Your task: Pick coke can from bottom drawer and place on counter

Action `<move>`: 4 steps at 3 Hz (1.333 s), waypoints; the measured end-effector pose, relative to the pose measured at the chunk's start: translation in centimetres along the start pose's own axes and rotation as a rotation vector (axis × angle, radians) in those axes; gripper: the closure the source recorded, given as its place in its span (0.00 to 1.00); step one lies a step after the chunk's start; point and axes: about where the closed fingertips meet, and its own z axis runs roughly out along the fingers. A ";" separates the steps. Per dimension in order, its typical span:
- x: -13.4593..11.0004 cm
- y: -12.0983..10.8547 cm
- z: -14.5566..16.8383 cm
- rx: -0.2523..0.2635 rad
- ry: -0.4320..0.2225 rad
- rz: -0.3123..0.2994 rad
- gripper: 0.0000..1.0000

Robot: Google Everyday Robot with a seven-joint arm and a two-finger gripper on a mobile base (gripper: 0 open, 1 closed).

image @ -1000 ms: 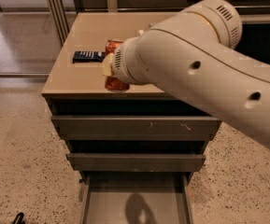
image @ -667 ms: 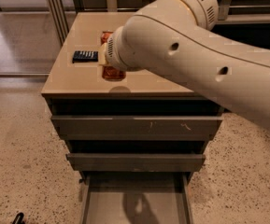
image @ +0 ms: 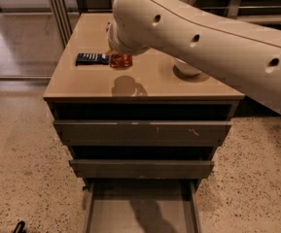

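The coke can (image: 120, 60) shows as a small red-orange patch under the end of my white arm (image: 130, 30), over the left part of the tan counter (image: 149, 84). My gripper is hidden behind the arm's wrist end, right at the can. Only the can's lower part shows, and I cannot tell whether it rests on the counter or hangs just above it. The arm's shadow (image: 125, 86) lies in front of the can. The bottom drawer (image: 140, 212) is pulled open at the bottom of the view, and its grey floor holds nothing I can see.
A dark blue packet (image: 92, 58) lies on the counter just left of the can. A white bowl (image: 186, 69) sits on the right part of the counter, mostly behind the arm. The two upper drawers (image: 142, 130) are slightly open. Speckled floor surrounds the cabinet.
The arm's wrist end has moved back and slightly left over the counter with the can, from near the front edge to beside the dark packet.
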 end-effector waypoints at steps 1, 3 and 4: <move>-1.3 -1.0 1.8 0.031 0.039 -0.003 1.00; -0.9 -3.4 3.8 0.066 0.096 0.014 0.84; -0.9 -3.4 3.8 0.066 0.096 0.014 0.61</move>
